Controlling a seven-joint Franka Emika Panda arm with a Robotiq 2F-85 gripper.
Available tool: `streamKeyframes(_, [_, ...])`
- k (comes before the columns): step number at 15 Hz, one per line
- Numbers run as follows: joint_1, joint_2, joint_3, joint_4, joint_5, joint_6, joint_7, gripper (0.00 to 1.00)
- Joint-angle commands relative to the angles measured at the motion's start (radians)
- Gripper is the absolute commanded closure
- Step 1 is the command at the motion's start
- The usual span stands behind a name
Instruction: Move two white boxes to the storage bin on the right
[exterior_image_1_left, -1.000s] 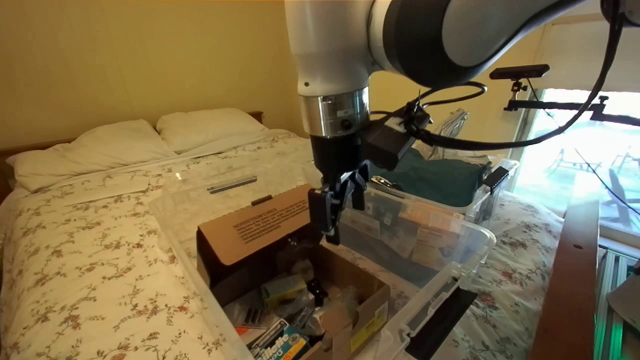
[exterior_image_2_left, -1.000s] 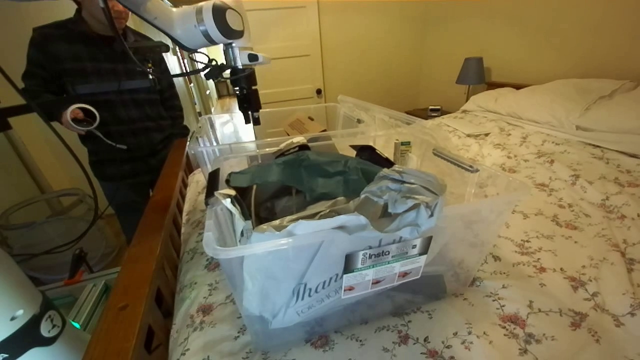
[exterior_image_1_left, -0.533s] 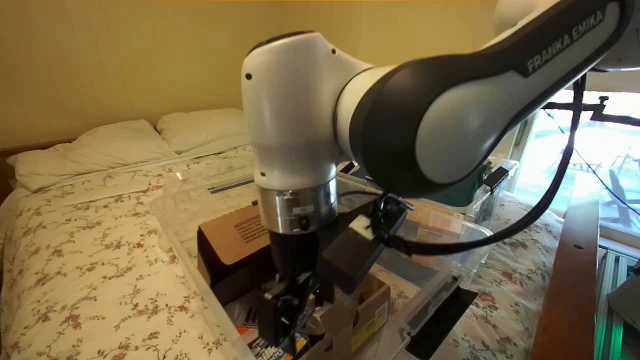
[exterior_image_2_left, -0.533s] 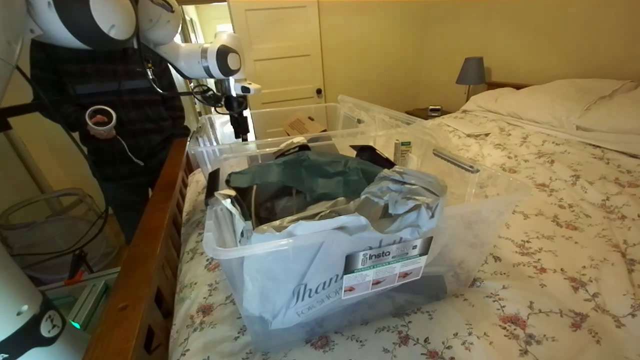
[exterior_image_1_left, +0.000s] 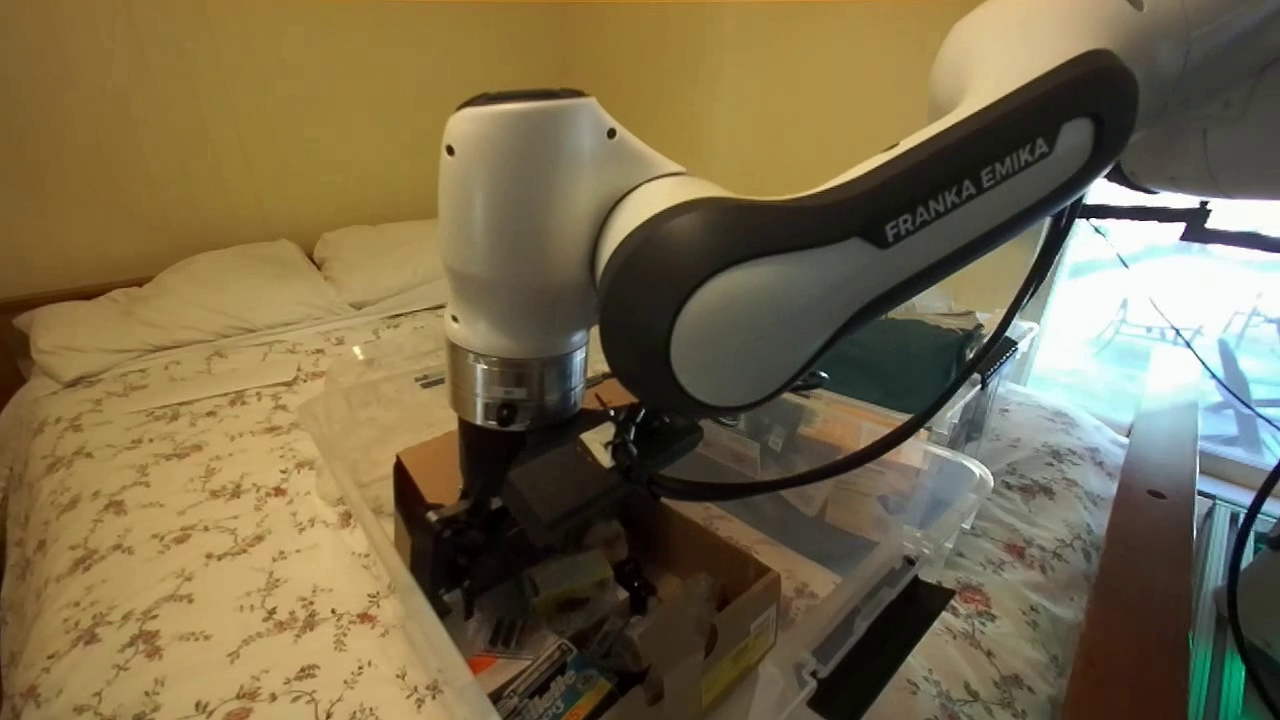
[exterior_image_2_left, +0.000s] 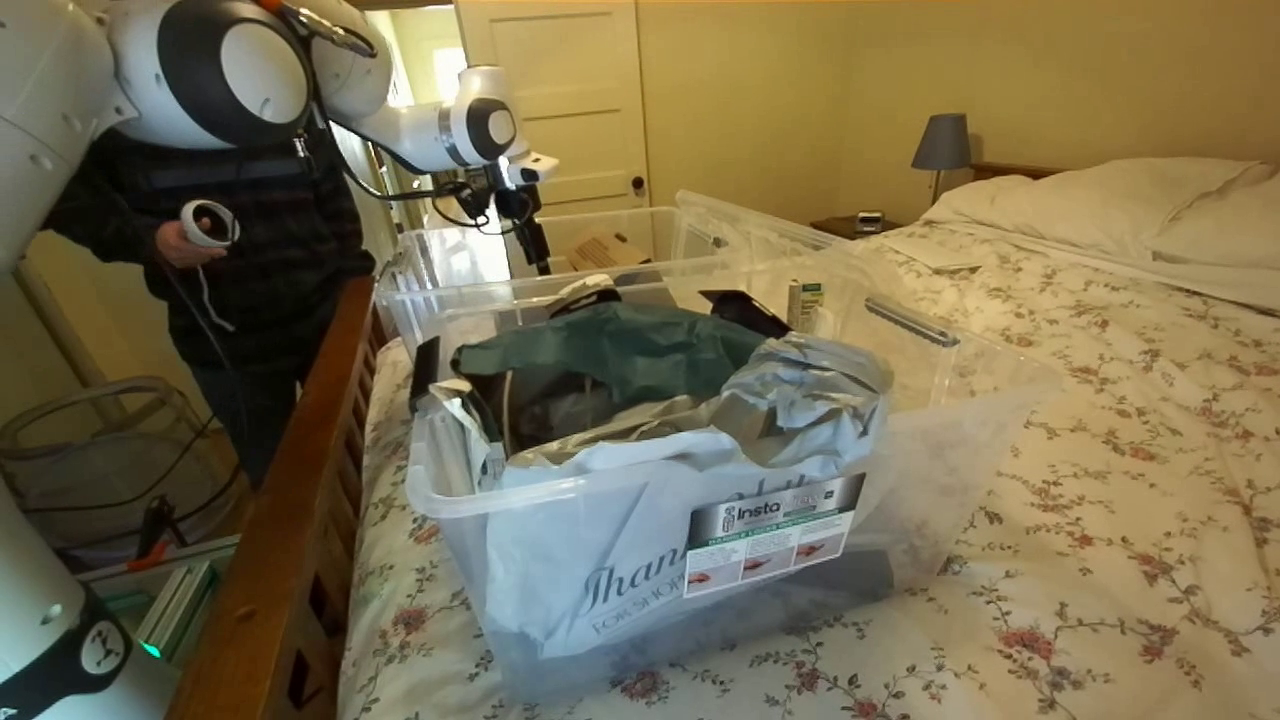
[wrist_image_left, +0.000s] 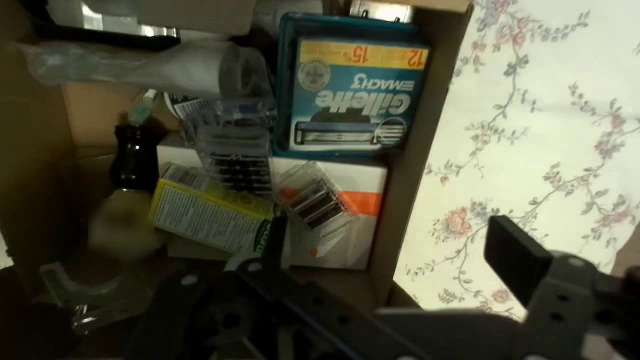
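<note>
Black two-fingered claw (wrist_image_left: 387, 232) has shifted toward one wall of the brown cardboard box (wrist_image_left: 424, 125) since the earlier frame; its fingers (wrist_image_left: 517, 262) stand spread, that wall showing between them. Inside, the white, orange-striped carton (wrist_image_left: 357, 240) lies partly under clear plastic razor cartridges (wrist_image_left: 317, 200). Misaligned closing could pinch the wall; lifting could drag those.

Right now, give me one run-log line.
jaws: open, nothing gripped | at: cardboard box, height unclear | inside: orange-striped white box, partly hidden by yellow-edged carton
</note>
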Motion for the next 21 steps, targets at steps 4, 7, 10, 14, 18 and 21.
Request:
streamKeyframes(4, [-0.034, 0.004, 0.01, 0.005, 0.014, 0.004, -0.071, 0.0])
streamKeyframes(7, [-0.074, 0.002, 0.003, 0.001, 0.012, 0.002, -0.145, 0.0])
streamKeyframes(10, [-0.13, -0.005, 0.019, -0.015, 0.031, -0.084, -0.241, 0.0])
streamKeyframes(14, [-0.163, -0.022, 0.012, -0.056, 0.034, -0.242, -0.253, 0.0])
streamKeyframes(18, [-0.172, -0.024, 0.044, -0.074, 0.091, -0.298, -0.213, 0.0])
streamKeyframes(21, [-0.158, 0.006, 0.031, -0.035, 0.065, -0.294, -0.223, 0.0])
